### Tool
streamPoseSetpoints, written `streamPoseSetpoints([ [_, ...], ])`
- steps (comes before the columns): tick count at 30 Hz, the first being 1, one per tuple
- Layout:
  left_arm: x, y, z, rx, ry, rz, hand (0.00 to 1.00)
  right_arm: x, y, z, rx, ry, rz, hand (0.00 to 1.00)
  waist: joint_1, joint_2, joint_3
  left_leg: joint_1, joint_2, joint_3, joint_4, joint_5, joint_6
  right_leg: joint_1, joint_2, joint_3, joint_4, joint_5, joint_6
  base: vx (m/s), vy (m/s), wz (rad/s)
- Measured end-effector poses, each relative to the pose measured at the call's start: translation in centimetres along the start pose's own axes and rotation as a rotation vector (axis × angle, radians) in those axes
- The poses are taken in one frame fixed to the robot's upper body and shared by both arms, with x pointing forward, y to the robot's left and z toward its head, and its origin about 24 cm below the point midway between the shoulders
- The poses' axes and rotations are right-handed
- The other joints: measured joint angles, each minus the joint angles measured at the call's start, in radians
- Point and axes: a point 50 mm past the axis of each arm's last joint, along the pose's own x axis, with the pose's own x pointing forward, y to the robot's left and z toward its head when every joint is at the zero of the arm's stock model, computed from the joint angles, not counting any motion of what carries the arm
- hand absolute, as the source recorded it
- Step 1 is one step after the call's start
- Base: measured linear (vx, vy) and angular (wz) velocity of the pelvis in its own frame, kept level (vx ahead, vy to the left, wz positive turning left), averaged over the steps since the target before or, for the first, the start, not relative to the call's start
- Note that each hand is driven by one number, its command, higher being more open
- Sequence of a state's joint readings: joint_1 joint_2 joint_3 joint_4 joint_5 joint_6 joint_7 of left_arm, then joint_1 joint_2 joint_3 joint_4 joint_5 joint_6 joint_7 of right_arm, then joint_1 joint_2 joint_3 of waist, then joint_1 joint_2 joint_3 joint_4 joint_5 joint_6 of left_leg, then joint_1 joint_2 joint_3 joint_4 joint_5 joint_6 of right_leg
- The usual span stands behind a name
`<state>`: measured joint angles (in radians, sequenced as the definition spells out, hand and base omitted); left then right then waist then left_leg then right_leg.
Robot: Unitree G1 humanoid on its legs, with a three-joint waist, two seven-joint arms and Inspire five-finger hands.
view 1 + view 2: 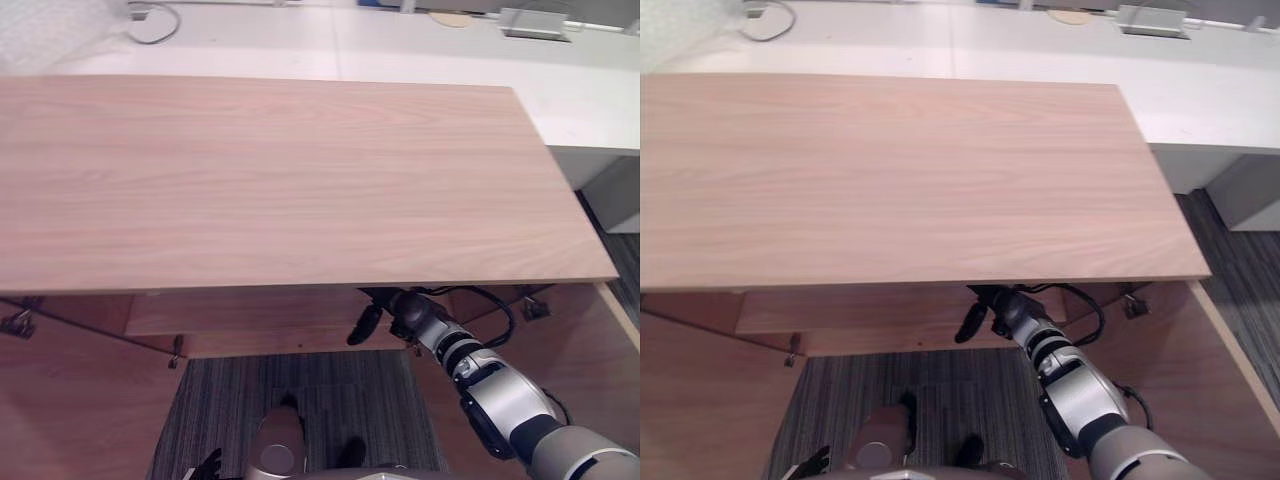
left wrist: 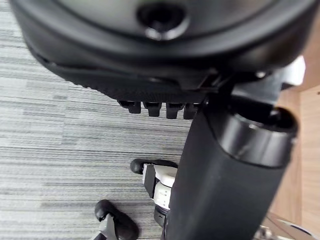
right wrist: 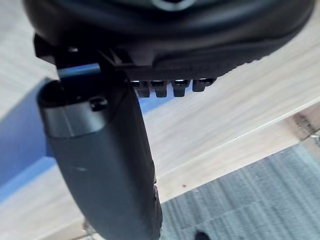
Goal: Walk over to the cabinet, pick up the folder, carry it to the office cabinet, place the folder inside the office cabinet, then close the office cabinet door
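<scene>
Blue folder [image 3: 22,145] lies flat on the wood shelf [image 3: 240,120] inside the office cabinet, right under my R hand [image 1: 392,308], which is tucked beneath the cabinet top [image 1: 280,180]. In the wrist cam the fingers look straight and the thumb stands off across the blue. Nothing is pinched as far as I can see, so I read it as let go. L hand [image 2: 165,60] hangs slack over the carpet [image 1: 300,400], holding nothing.

Risks from here, imo:
- Thumb sits v. close over the folder. If I pull back low, it could drag the folder off the shelf front.
- Folder seems near the shelf's front edge. If it overhangs, the door won't shut flush.
- Wrist is tight under the top. If I lift early, it knocks the wood.
- R door [image 1: 590,380] is wide open beside my forearm, so an early swing could trap the arm.
</scene>
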<state>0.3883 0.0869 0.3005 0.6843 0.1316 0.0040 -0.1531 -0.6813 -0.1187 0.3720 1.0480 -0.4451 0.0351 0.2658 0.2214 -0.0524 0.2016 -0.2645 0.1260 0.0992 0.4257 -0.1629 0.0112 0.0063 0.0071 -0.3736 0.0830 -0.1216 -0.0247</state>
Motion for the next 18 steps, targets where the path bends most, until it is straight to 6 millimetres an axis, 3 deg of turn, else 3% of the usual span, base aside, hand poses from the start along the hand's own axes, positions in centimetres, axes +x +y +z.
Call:
streamPoseSetpoints([
  [2, -0.5, 0.0, -0.3, -0.001, 0.003, 0.011, 1.00, 0.4, 1.8, 1.3, 0.038, -0.040, 0.031, 1.00, 0.000, -0.002, -0.003, 0.033, 0.018, 0.000, 0.003, -0.002, -0.002, 0.007, 0.014, 0.082, -0.004, 0.015, -0.008, 0.02, -0.072, -0.94],
  [4, -0.9, -0.3, -1.1, -0.038, 0.020, 0.027, 1.00, 0.6, 3.6, 1.2, 0.065, -0.040, 0.065, 1.00, 0.002, 0.004, -0.016, 0.051, 0.024, -0.003, 0.003, -0.003, -0.003, -0.003, 0.022, 0.145, 0.000, 0.022, -0.013, 0.00, -0.035, -1.03],
  [6, -1.2, -0.9, -1.8, -0.057, 0.043, 0.026, 1.00, 0.4, 5.7, -0.4, 0.120, -0.003, 0.106, 1.00, -0.006, 0.020, -0.036, 0.067, 0.017, -0.039, -0.010, -0.004, -0.012, -0.012, 0.024, 0.187, 0.004, 0.026, -0.011, -0.01, -0.001, -0.75],
  [9, -1.3, -1.9, -3.5, -0.105, 0.112, 0.028, 1.00, -0.8, 8.8, -5.2, 0.278, 0.126, 0.132, 1.00, -0.012, 0.057, -0.073, 0.122, 0.009, -0.070, -0.085, -0.005, -0.058, -0.027, 0.022, 0.238, 0.013, 0.032, -0.002, -0.02, 0.067, -0.50],
  [11, -1.3, -2.7, -4.3, -0.159, 0.152, 0.041, 1.00, -1.5, 10.2, -7.0, 0.390, 0.181, 0.125, 1.00, -0.014, 0.078, -0.085, 0.142, 0.003, -0.068, -0.110, -0.004, -0.064, -0.056, 0.017, 0.278, 0.050, 0.030, 0.004, -0.04, 0.115, -0.86],
  [12, -1.4, -3.1, -4.9, -0.176, 0.176, 0.061, 1.00, -2.1, 11.5, -8.2, 0.444, 0.225, 0.131, 1.00, -0.016, 0.095, -0.093, 0.172, -0.007, -0.052, -0.144, 0.001, -0.073, -0.112, 0.006, 0.340, 0.131, 0.014, 0.029, -0.05, 0.128, -1.21],
  [14, -1.2, -3.7, -5.2, -0.176, 0.200, 0.047, 1.00, -2.7, 12.8, -9.2, 0.492, 0.256, 0.143, 1.00, -0.026, 0.113, -0.090, 0.205, -0.012, -0.009, -0.158, 0.001, -0.073, -0.214, -0.017, 0.355, 0.318, -0.016, 0.073, -0.10, 0.063, -1.41],
  [15, -1.3, -3.7, -5.5, -0.160, 0.213, 0.039, 1.00, -3.0, 13.5, -9.6, 0.504, 0.272, 0.157, 1.00, -0.028, 0.122, -0.079, 0.252, -0.017, 0.044, -0.189, -0.002, -0.070, -0.309, -0.062, 0.332, 0.528, -0.055, 0.091, -0.12, 0.021, -1.11],
  [16, -1.2, -3.7, -5.5, -0.140, 0.215, 0.033, 1.00, -3.3, 14.1, -9.9, 0.517, 0.284, 0.165, 1.00, -0.040, 0.122, -0.078, 0.266, -0.030, 0.058, -0.194, -0.004, -0.066, -0.352, -0.117, 0.305, 0.633, -0.068, 0.082, -0.13, 0.036, -0.63],
  [17, -1.0, -3.6, -5.3, -0.089, 0.216, 0.018, 1.00, -4.0, 15.3, -10.8, 0.549, 0.315, 0.176, 1.00, -0.065, 0.128, -0.078, 0.284, -0.039, 0.070, -0.194, -0.008, -0.061, -0.381, -0.245, 0.254, 0.770, -0.079, 0.058, -0.16, 0.036, -0.01],
  [18, -1.0, -3.5, -5.3, -0.078, 0.219, 0.017, 1.00, -4.4, 15.9, -11.3, 0.563, 0.331, 0.184, 1.00, -0.073, 0.132, -0.081, 0.297, -0.036, 0.081, -0.200, -0.011, -0.059, -0.382, -0.308, 0.234, 0.815, -0.082, 0.035, -0.18, -0.012, 0.05],
])
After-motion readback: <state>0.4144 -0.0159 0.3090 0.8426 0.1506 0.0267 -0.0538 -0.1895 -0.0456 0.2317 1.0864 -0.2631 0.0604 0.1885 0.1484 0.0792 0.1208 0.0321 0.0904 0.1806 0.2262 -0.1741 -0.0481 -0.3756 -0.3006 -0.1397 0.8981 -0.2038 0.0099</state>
